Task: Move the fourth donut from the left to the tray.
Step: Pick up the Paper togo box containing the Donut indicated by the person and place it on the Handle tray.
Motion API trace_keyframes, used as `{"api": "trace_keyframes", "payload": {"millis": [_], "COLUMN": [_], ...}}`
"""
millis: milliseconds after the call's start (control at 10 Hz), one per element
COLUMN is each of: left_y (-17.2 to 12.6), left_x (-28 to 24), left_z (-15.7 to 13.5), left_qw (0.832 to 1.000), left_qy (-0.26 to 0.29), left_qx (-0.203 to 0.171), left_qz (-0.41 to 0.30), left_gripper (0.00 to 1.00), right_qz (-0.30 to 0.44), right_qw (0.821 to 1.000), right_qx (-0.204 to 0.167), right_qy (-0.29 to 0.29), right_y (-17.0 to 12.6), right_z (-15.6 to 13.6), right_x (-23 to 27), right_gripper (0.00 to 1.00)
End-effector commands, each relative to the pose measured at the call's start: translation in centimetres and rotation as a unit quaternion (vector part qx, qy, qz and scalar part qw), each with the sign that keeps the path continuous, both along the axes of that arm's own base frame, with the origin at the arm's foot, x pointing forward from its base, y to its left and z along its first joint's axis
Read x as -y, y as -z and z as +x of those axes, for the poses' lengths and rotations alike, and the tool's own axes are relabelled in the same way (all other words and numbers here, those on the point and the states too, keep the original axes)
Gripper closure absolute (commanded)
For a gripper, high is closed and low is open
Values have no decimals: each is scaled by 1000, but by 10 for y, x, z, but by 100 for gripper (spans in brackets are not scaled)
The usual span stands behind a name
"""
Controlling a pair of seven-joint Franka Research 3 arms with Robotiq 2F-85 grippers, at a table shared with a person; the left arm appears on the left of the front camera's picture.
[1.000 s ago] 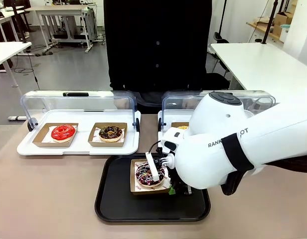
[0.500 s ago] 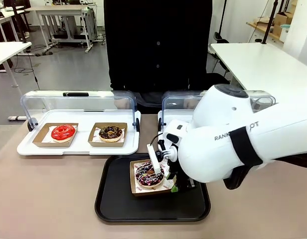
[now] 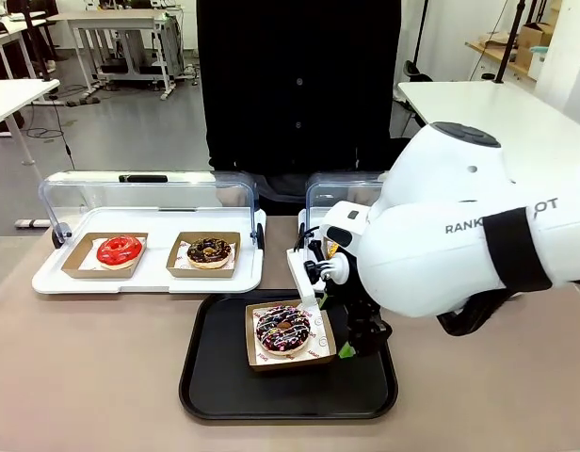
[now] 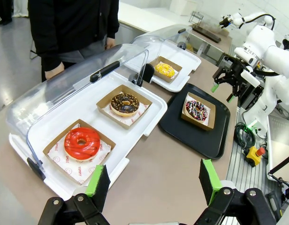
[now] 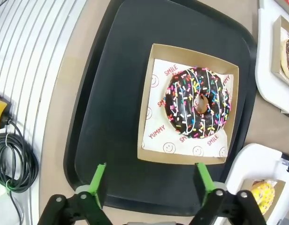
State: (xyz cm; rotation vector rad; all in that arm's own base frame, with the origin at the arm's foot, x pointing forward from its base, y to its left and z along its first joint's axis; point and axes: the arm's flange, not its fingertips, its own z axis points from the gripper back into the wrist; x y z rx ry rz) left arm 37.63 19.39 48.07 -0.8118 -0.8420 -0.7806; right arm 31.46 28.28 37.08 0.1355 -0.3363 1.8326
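While the right gripper [image 5: 148,180] hangs above the black tray [image 3: 215,377] with its jaws released and nothing between them, the fourth donut [image 3: 283,330], chocolate-glazed with pink and white drizzle and coloured sprinkles, sits in its square brown cardboard holder [image 3: 315,360] inside that tray, near the tray's middle in the front view. In the right wrist view the green pads [image 5: 97,180] stand apart just off one edge of the holder, clear of the donut [image 5: 198,108] and the tray [image 5: 111,93]. In the left wrist view the left gripper [image 4: 151,180] hovers over the brown tabletop [image 4: 168,168] near the left white display tray [image 4: 135,122], its jaws likewise spread and empty. That display tray, under a raised clear lid [image 3: 139,193], carries a red-glazed donut [image 3: 119,250] and a chocolate donut with yellowish crumbs [image 3: 209,250], each in a brown holder. A yellow donut [image 4: 164,70] lies in the second white display tray [image 4: 182,82] beyond the black tray. A person in dark clothing [image 3: 298,85] stands at the far side of the tabletop.
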Motion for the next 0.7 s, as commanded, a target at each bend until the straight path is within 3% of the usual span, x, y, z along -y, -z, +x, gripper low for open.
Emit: {"api": "trace_keyframes", "payload": {"millis": [0, 100, 200, 600], "left_y": [-2, -2, -2, -2], "left_x": [0, 0, 0, 0], "left_z": [2, 2, 2, 2], "left_qw": [1000, 1000, 1000, 1000], "left_qy": [2, 2, 2, 2], "left_qx": [16, 16, 16, 16], "left_qz": [-11, -11, -11, -11], "left_gripper": [0, 0, 0, 0], "right_qz": [-5, -14, -1, -1], "right_qw": [1000, 998, 1000, 1000], "right_qx": [-8, -40, -4, -4], "right_qy": [-7, -45, 1, 1], "right_y": [5, 2, -1, -1], "right_z": [-17, -10, 1, 1], "right_x": [21, 26, 3, 3], "right_gripper": [0, 0, 0, 0]}}
